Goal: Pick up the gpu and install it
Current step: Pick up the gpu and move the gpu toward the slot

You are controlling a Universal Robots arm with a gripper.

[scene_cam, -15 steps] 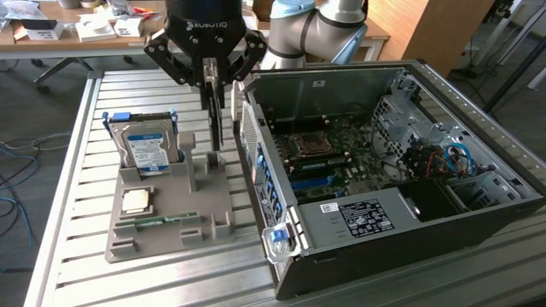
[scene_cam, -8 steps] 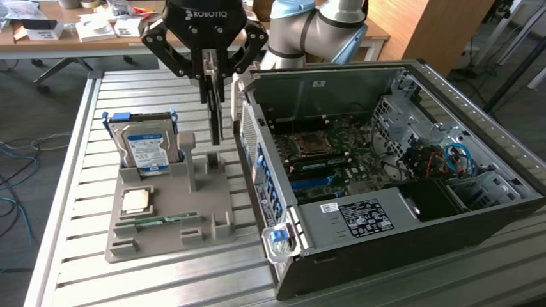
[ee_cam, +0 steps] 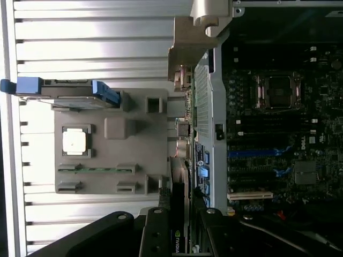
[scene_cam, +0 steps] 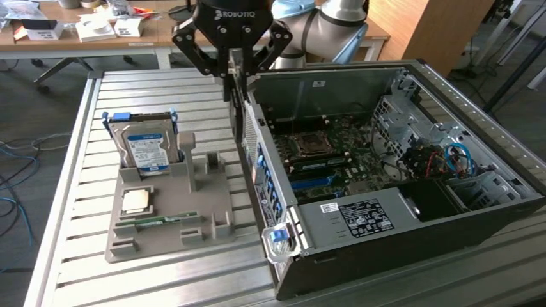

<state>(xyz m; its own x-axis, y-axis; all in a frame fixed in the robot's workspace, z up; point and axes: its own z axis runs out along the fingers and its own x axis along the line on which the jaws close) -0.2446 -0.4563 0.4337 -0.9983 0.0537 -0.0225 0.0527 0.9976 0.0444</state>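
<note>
Across most of the exterior view, a slatted metal worktop (scene_cam: 128,83) is carrying everything. An open computer case (scene_cam: 333,86) is lying on its side over the exterior view's right half, with its motherboard (scene_cam: 341,160) facing up. A grey arm (scene_cam: 341,19) is reaching in from the upper middle of the frame.

On the exterior view's left, a grey tray (scene_cam: 201,198) is sitting just beside the case. A hard drive (scene_cam: 147,150) is standing upright in the tray's far end, toward the upper left of the frame. In the upper middle, the black end effector (scene_cam: 237,71) is hanging above the case's wall on the tray side.

It is clamping the gpu (ee_cam: 180,235), and its fingers (ee_cam: 155,235) are pressing on the two broad faces. The card is hanging edge-on, off the tray, over the line where the case wall is meeting the tray. I cannot tell whether its lower edge is touching the case.

A square chip (scene_cam: 137,201) is lying flat in the tray's middle. Below it, toward the lower left of the frame, a thin green memory stick (scene_cam: 158,222) is lying in its holder.
</note>
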